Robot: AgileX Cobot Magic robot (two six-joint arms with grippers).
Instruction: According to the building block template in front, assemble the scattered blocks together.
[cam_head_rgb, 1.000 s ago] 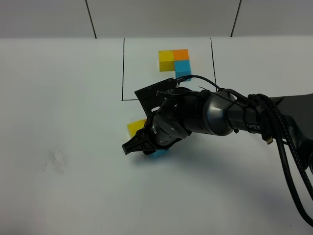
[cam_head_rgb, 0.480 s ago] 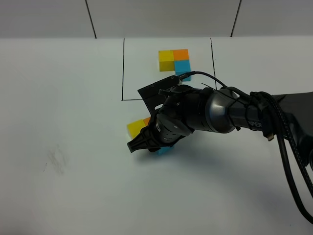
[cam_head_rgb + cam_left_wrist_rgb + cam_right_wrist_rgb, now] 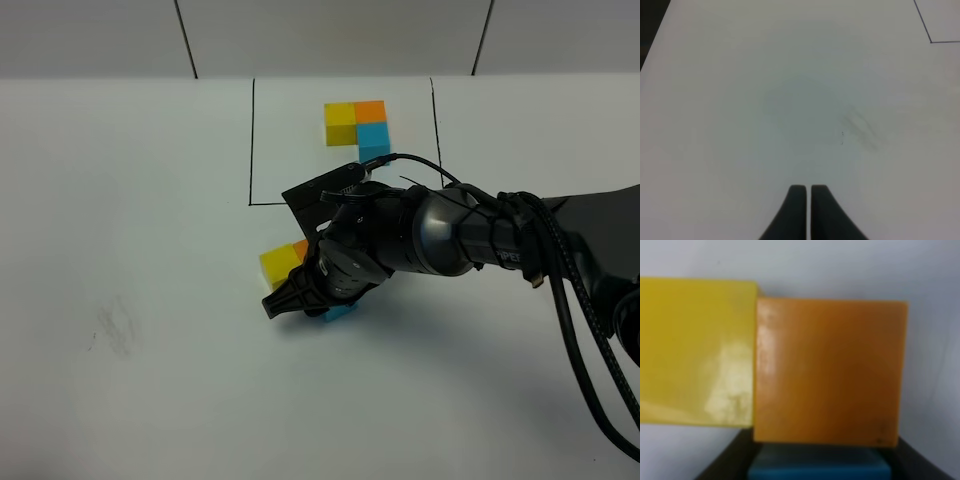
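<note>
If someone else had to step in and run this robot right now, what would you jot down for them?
Left gripper: shut, empty, over bare table.
Right gripper: low over the loose blocks, gripping the blue block.
Template: inside the black outline, untouched.
Loose yellow block and orange block: side by side, touching, slightly offset. Blue sits under the orange, as in the template.
Left: release the blue block, back off, check that the L is snug.

yellow block, orange block, a blurred, seemingly blue block; black gripper, white table.
</note>
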